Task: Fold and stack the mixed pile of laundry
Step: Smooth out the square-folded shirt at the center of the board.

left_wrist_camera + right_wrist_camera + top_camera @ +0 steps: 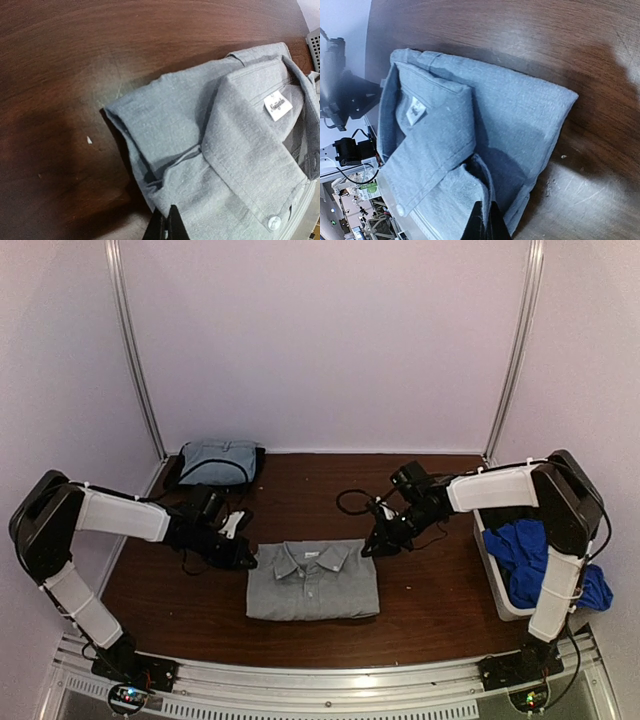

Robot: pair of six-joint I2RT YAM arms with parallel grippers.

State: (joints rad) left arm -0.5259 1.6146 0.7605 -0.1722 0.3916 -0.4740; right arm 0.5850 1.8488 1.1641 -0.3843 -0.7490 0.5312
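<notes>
The shirt (312, 582) lay folded between the left gripper (243, 558) and right gripper (372, 546), collar-end corners at their tips — both shut tight. Soft, light, floppy — probably best pinched at its doubled edges.

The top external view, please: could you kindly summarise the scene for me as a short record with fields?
centre: folded light grey collared shirt, flat on dark wooden table
far left: folded pale blue-grey garment
right: white rectangular plastic bin holding royal-blue cloth
left end effector: shut, at shirt's left collar-side corner
right end effector: shut, at shirt's right collar-side corner
</notes>
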